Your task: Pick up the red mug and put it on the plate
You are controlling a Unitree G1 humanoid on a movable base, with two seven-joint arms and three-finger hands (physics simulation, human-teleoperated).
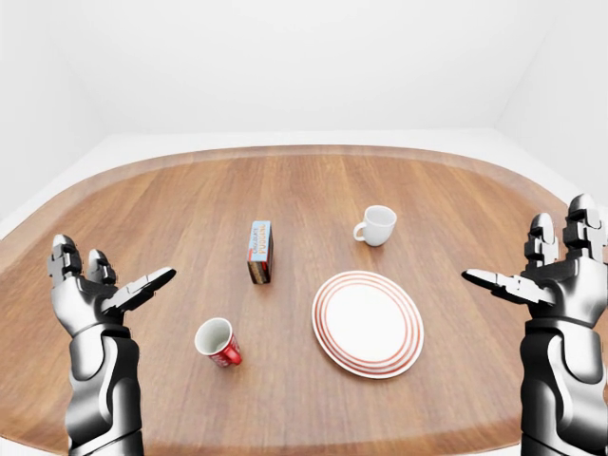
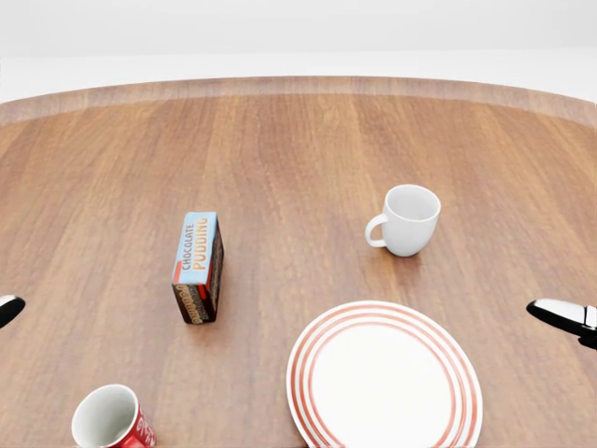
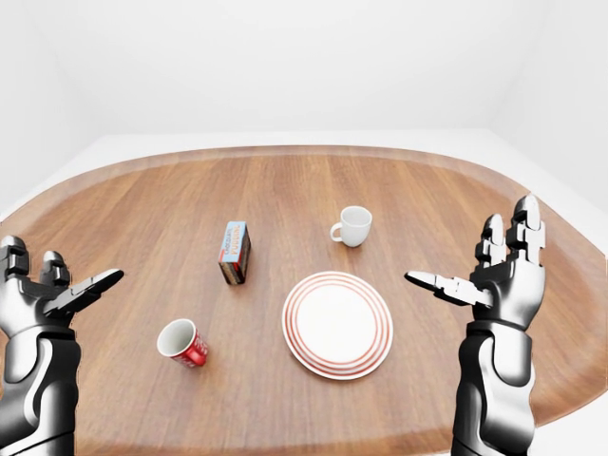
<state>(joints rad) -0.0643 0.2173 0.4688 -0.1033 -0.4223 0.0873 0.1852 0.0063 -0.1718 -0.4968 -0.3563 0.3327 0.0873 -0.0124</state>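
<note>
The red mug with a white inside stands upright on the wooden table, left of the plate; in the head view the red mug is cut by the bottom edge. The white plate with red rings lies bare to its right. My left hand hovers open at the left, well apart from the mug. At the right edge my right hand is raised, fingers spread, holding nothing.
A chocolate pudding box stands on end above the red mug. A white mug sits above the plate. The table's curved rim runs along the top, with white floor and walls beyond.
</note>
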